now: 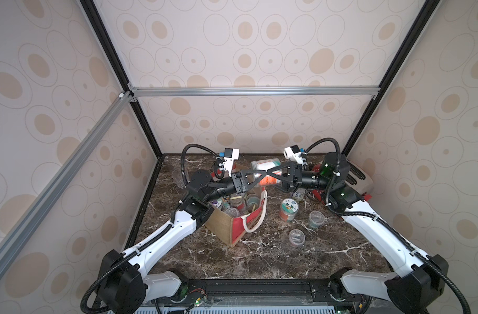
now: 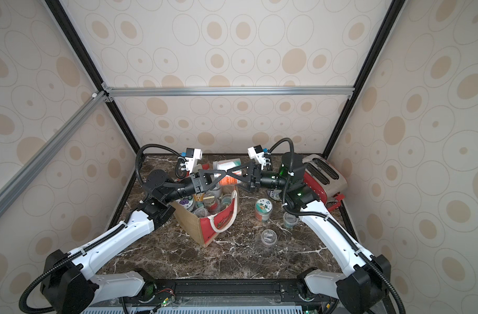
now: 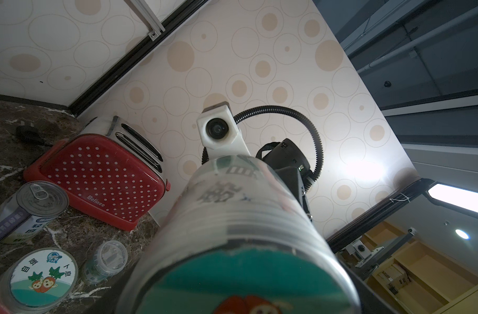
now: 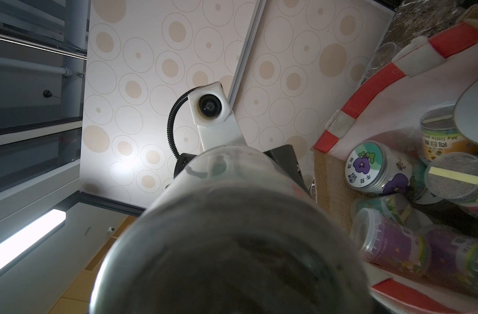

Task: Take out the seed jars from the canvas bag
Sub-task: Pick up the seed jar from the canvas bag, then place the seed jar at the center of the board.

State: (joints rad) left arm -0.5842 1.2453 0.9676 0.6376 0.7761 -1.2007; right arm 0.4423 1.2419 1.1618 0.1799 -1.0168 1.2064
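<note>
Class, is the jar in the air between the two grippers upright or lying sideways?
Sideways: the jar is off the table, lid toward the left gripper, base toward the right gripper.

Left arm (image 1: 178, 225) and right arm (image 1: 368, 217) stretch inward, left jaws and right jaws gripping wide, tips meeting.

The tabletop (image 1: 259, 258) is dark brown marble with white veins, and the walls (image 1: 259, 54) round it are cream with beige ovals in thin grey rings. The canvas bag (image 1: 220, 227) is tan burlap with red side panels, pale lining and white rope handles; the lifted seed jar (image 1: 262, 164) is clear with a teal, white and orange label. At the tabletop's far right corner the toaster (image 3: 101, 176) is red with white dots and a silver top, and a nearby jar lid (image 3: 43, 274) shows orange carrots on white and teal.
</note>
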